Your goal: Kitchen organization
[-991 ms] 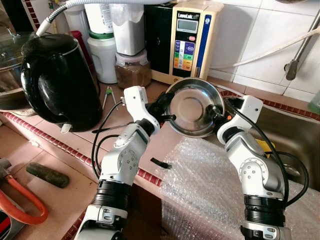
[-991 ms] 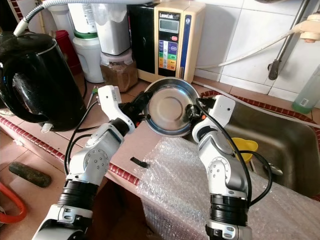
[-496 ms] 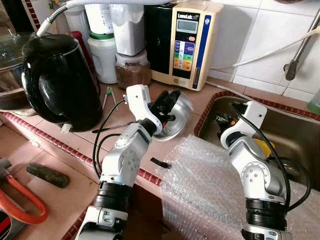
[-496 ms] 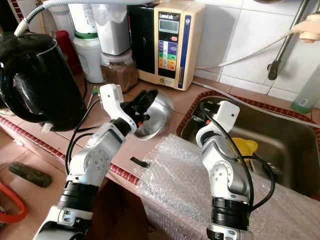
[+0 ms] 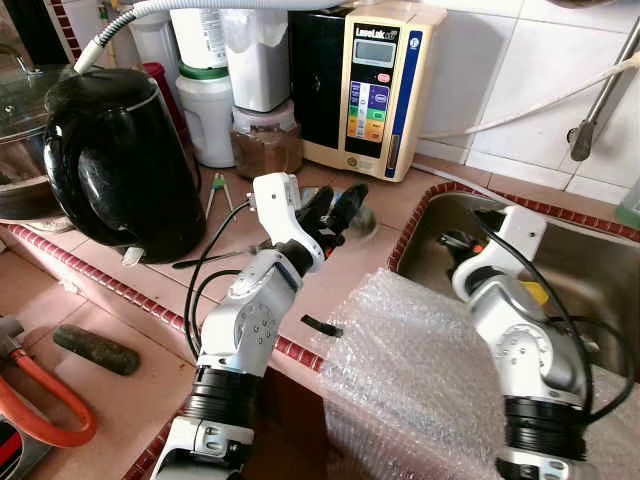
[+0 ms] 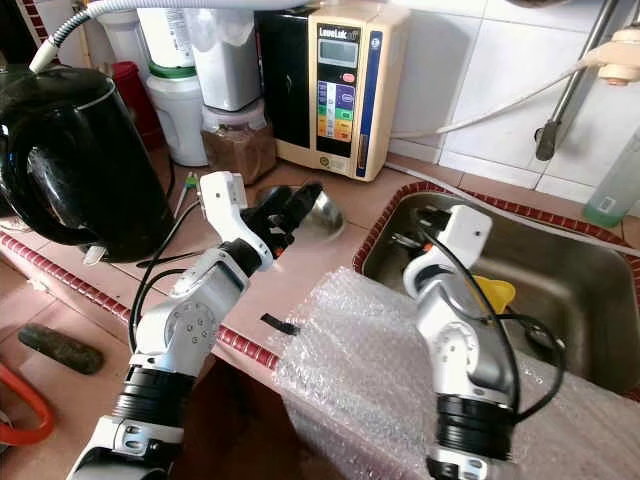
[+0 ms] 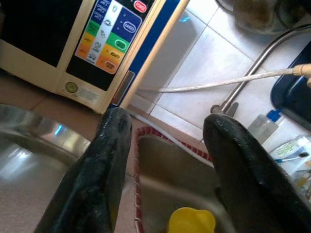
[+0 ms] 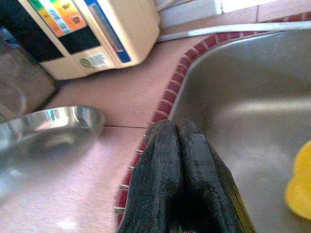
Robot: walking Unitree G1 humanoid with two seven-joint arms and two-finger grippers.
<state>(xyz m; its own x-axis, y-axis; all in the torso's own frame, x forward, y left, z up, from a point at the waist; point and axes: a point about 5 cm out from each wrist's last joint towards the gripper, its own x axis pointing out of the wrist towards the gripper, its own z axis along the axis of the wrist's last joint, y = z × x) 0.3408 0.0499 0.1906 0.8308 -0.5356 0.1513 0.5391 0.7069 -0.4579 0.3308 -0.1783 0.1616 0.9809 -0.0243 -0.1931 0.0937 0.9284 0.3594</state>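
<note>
A shiny steel bowl lies on the pink counter in front of the cream water machine; it shows in the left wrist view as bowl and in the right wrist view as bowl. My left gripper hovers just over the bowl's near side, open, with nothing between its fingers. My right gripper is over the sink's left rim, to the right of the bowl and apart from it, its fingers pressed shut on nothing.
A big black kettle stands at the left, with jars behind the bowl. Bubble wrap covers the counter's front edge. The steel sink holds a yellow object. A small black piece lies on the counter.
A second ago both grippers held the bowl up on edge. The right one let go and drew back toward the sink; the left opened, and the bowl came down onto the counter.
</note>
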